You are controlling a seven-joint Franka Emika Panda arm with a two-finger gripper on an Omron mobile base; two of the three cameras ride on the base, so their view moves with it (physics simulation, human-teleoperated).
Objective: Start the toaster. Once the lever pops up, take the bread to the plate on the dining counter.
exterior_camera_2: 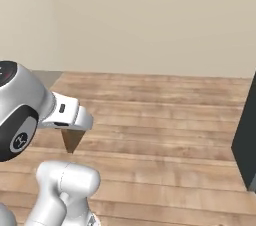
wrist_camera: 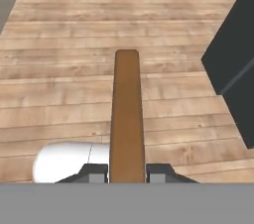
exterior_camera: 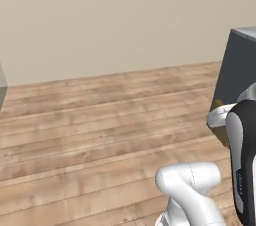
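My gripper (wrist_camera: 127, 172) is shut on the bread (wrist_camera: 127, 114), a brown slice seen edge-on that runs straight out between the two finger tips. In the left base view the gripper (exterior_camera: 219, 120) hangs at the right edge above the wooden floor, with the bread (exterior_camera: 223, 138) showing as a brown corner under it. In the right base view the gripper (exterior_camera_2: 70, 128) is at the left and the bread (exterior_camera_2: 72, 141) points down from it. The toaster and the plate are out of view. A dark grey base with a paler top (exterior_camera: 239, 72) looks like the dining counter, to my right.
Wooden plank floor (exterior_camera: 100, 135) stretches ahead to a plain beige wall (exterior_camera: 125, 20). The dark grey block (exterior_camera_2: 248, 145) stands at the right edge, and its corner (wrist_camera: 233, 69) is near the bread's right side. A grey edge (exterior_camera: 2, 90) shows at far left.
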